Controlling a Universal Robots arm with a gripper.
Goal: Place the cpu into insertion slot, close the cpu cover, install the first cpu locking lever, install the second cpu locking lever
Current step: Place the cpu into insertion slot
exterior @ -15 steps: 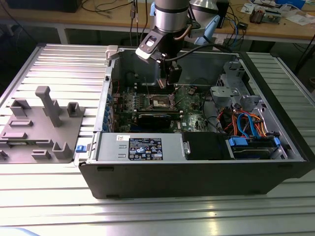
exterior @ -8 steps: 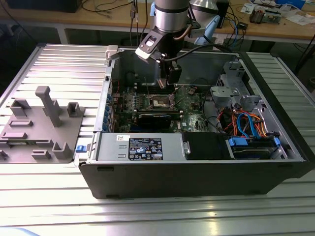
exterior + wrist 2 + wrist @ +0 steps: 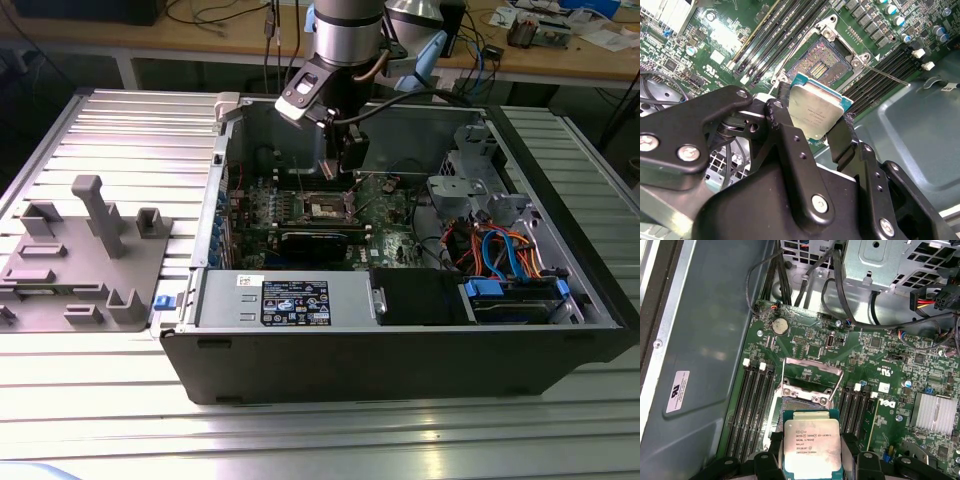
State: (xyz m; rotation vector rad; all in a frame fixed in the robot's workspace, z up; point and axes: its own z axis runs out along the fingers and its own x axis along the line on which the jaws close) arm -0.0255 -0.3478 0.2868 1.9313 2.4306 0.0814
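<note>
We list the gripper [image 3: 816, 116] clamped on the cpu [image 3: 814, 107], held flat, printed metal lid upward, close to the open insertion slot [image 3: 829, 59].

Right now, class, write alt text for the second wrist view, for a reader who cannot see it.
A black pincer grips a square silver chip by two opposite edges, close to an open socket on a green circuit board. Long memory slots flank the socket.
</note>
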